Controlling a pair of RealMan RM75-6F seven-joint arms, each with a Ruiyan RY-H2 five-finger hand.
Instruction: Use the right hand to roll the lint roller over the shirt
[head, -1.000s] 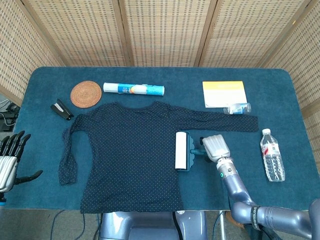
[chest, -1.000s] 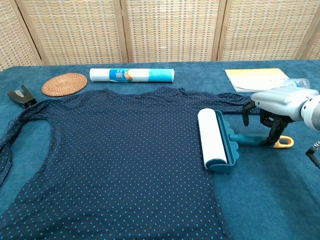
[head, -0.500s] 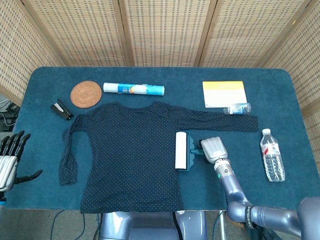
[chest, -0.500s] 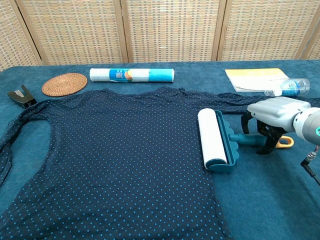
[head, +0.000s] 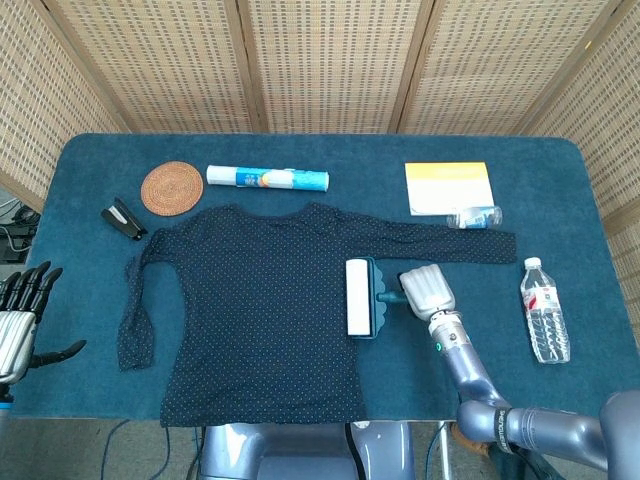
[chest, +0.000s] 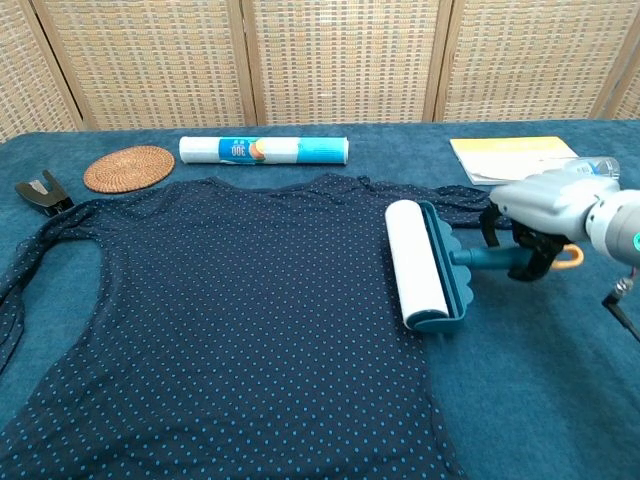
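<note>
A dark blue dotted shirt (head: 260, 300) (chest: 230, 320) lies spread flat on the table. The lint roller (head: 359, 298) (chest: 420, 265), a white drum in a teal frame, is held just above the shirt's right edge. My right hand (head: 424, 290) (chest: 540, 215) grips its teal handle (chest: 490, 257), whose orange loop end pokes out behind the fingers. My left hand (head: 22, 315) hangs off the table's left edge with its fingers spread, holding nothing.
A woven coaster (head: 172, 187), a rolled package (head: 268, 178) and a black stapler (head: 124, 218) lie beyond the shirt at the left. A yellow booklet (head: 448, 187) with a small bottle (head: 475, 216) sits far right. A water bottle (head: 544, 310) lies near the right edge.
My right hand has closed on the roller's handle and begun to lift it, so the drum is now just above the shirt. The left hand has not moved.
</note>
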